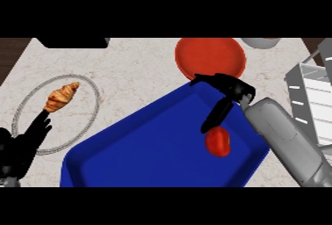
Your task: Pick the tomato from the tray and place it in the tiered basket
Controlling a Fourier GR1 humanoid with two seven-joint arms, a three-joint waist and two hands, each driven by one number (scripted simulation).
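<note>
A red tomato (pixel 218 142) lies on the blue tray (pixel 149 149), near the tray's right edge. My right hand (pixel 228 90) hangs over the tray's far right part, just above the tomato. Its fingers (pixel 214 117) point down toward the tomato, relaxed and open, and the fingertips end right at the tomato's top. The grey tiered basket (pixel 312 94) stands at the right edge of the view, partly cut off. My left hand (pixel 23 143) rests open at the lower left, fingers up.
A croissant (pixel 61 97) lies on a clear glass plate (pixel 39 145) at the left. A red plate (pixel 211 57) sits behind the tray. A grey bowl (pixel 262 41) and a black object (pixel 73 42) show at the far edge.
</note>
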